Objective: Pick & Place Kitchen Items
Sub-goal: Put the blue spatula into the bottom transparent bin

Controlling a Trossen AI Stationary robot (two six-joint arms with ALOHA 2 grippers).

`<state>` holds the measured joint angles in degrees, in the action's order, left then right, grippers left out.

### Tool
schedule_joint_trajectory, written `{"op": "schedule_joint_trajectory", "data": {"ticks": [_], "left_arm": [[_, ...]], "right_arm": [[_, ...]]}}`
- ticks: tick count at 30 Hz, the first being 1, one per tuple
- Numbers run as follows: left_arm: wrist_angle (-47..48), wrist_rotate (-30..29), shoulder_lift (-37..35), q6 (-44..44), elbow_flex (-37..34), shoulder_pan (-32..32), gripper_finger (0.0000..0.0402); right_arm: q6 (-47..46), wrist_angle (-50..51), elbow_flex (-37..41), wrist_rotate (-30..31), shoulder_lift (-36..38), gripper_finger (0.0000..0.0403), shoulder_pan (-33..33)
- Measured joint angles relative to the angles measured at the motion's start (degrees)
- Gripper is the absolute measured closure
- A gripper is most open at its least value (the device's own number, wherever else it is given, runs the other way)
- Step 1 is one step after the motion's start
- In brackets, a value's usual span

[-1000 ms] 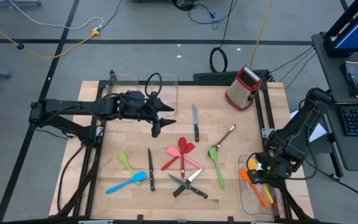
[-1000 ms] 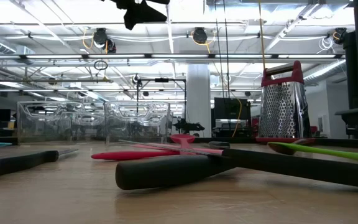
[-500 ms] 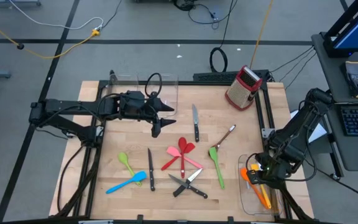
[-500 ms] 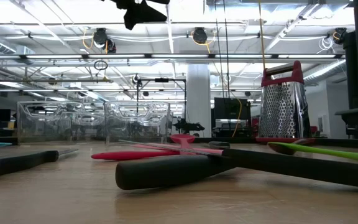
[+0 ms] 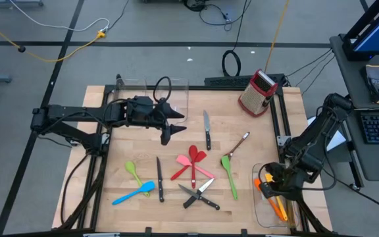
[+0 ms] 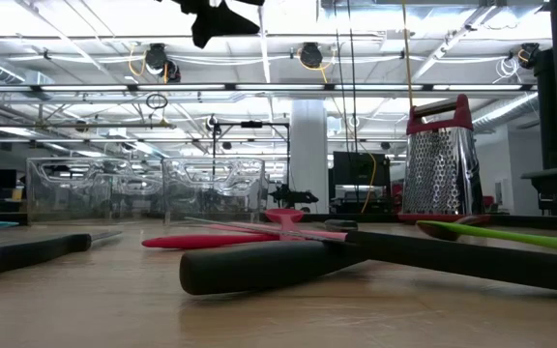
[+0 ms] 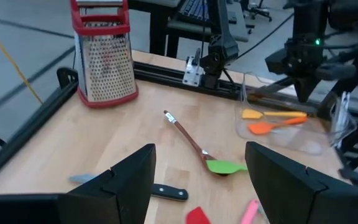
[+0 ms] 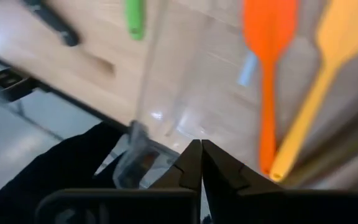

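While your left gripper [image 5: 166,136] hovers with jaws apart above the worktop [image 5: 110,171], the loose utensils lie spread below it: a blue spatula [image 5: 134,193], a green spoon [image 5: 133,172], black-handled knives [image 5: 159,178], red and pink spatulas [image 5: 191,164] and a long green spatula [image 5: 229,174]. Further right, your right gripper [image 5: 273,187] sits with jaws together over the clear bin [image 5: 256,197], where an orange spatula [image 8: 267,56] and a yellow spatula [image 8: 328,68] lie side by side.
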<state>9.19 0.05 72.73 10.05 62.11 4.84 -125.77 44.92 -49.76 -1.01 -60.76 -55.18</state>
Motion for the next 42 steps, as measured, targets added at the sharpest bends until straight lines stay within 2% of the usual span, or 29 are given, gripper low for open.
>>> {"op": "schedule_joint_trajectory", "data": {"ticks": [7,17,24,30,38,42], "left_arm": [[-0.09,-0.08,0.00,6.65,-0.01,0.00,0.0149],[-0.09,-0.54,0.00,7.42,-0.02,-0.45,0.0149],[-0.31,-9.26,0.00,10.67,-0.02,-1.72,0.0149],[-0.31,-15.29,0.00,11.78,-0.02,-2.36,0.0149],[-0.48,-15.61,0.00,12.14,-0.02,-2.36,0.0149],[-0.48,-15.61,0.00,16.76,-0.02,-2.36,0.0149]], "right_arm": [[8.59,-6.97,0.00,8.99,1.60,0.0401,-0.04],[29.54,-19.07,0.00,33.41,5.58,0.0402,-0.02],[50.84,-26.36,0.00,47.10,9.13,0.0402,-0.02],[66.88,-29.46,0.00,52.19,13.83,0.0403,0.01],[86.30,-30.53,0.00,54.87,20.57,0.0403,0.07],[94.61,-30.53,0.00,55.02,23.44,0.0403,0.08]]}}
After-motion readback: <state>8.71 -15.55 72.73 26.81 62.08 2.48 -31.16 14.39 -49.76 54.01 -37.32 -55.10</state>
